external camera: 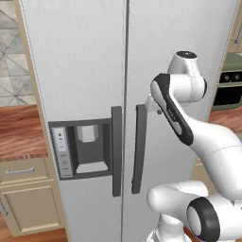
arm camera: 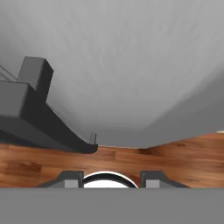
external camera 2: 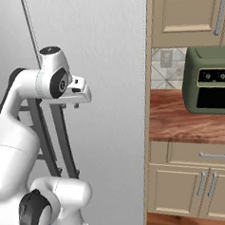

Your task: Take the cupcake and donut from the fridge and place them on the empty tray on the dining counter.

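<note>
The fridge (external camera: 94,71) is standing with both doors shut, so the cupcake and donut are presumably sitting inside, unseen. The arm is reaching toward the right door's dark handle (external camera: 138,149), likely to pull it open. The end effector (arm camera: 111,176) is hovering beside that handle, its jaws parted and gripping nothing.

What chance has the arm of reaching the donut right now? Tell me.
Probably none yet. Both doors of the fridge look shut, so nothing inside is reachable. The tool sits close to the right door's dark handle, apparently not gripping it; that door likely has to open first.
</note>
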